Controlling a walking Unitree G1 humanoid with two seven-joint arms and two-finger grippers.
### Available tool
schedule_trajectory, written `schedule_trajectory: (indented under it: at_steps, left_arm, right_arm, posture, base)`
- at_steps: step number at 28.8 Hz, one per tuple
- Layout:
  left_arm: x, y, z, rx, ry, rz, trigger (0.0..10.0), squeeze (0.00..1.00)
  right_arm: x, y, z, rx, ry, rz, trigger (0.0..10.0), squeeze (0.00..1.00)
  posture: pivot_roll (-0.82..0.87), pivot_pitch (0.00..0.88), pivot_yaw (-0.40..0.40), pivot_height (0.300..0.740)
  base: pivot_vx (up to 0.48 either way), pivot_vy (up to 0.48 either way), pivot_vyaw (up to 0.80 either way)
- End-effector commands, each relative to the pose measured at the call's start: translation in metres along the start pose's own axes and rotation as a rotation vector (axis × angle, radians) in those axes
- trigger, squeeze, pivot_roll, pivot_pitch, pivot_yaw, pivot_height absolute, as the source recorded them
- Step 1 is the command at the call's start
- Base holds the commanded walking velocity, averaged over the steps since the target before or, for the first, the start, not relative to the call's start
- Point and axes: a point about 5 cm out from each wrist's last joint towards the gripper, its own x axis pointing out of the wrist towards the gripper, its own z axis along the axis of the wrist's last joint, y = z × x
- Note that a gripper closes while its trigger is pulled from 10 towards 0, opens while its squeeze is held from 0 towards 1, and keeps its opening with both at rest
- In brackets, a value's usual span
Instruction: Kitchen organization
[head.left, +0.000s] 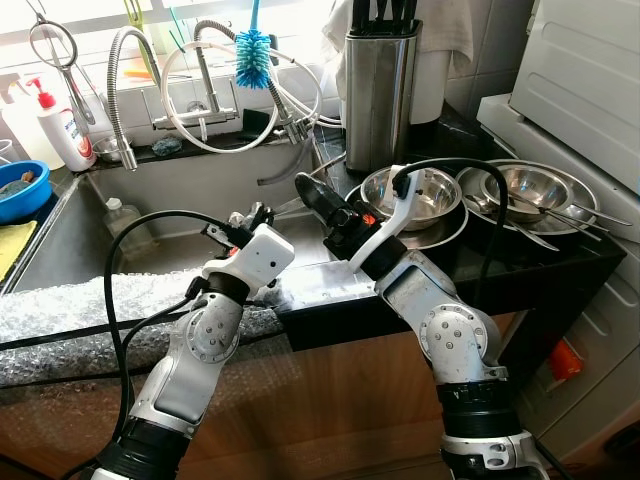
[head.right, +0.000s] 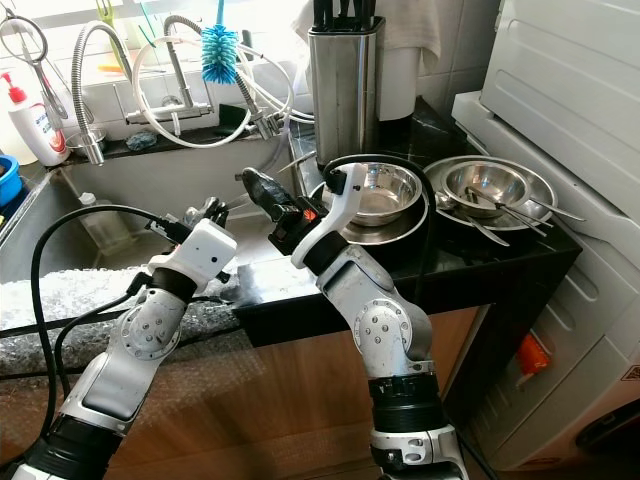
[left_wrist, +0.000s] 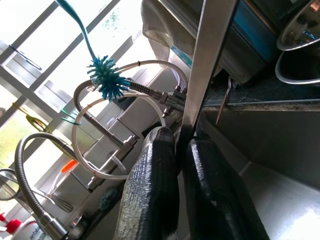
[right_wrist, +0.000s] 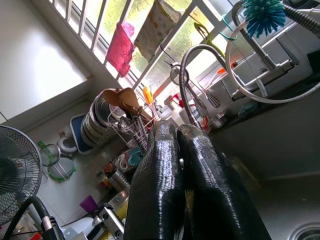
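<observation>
The sink (head.left: 150, 250) lies below and ahead of both pincers, and the black counter (head.left: 560, 260) runs to the right of them. On it, just right of the right pincer (head.left: 305, 190), sit steel bowls (head.left: 425, 195) before a knife block (head.left: 380, 85). That pincer's fingers are pressed together, holding nothing. The left pincer (left_wrist: 182, 150) is clamped on a flat steel utensil handle (left_wrist: 205, 65), over the sink's near edge.

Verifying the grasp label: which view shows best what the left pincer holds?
Left wrist view: a flat metal strip sticks out from between the closed fingers. The eye views put the left pincer over the sink, the strip too thin to identify.
</observation>
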Motion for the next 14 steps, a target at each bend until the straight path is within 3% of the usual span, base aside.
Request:
schedule_trajectory:
  at_steps: [1,14]
  left_arm:
    - [0.0036,0.0103,-0.0067,-0.009,0.038,0.041,0.0,0.00]
    - [0.0032,0.0106,-0.0092,-0.004,0.048,0.045,0.0,0.00]
  right_arm:
    - [0.0014,0.0087,0.0035,-0.009,-0.023,0.047,10.0,1.00]
    - [0.0025,0.0093,0.0066,-0.026,-0.042,0.048,10.0,1.00]
  posture:
    - [0.02,0.000,0.085,0.740]
    - [0.02,0.000,0.086,0.740]
  base:
    - [0.000,0.000,0.00]
    - [0.000,0.000,0.00]
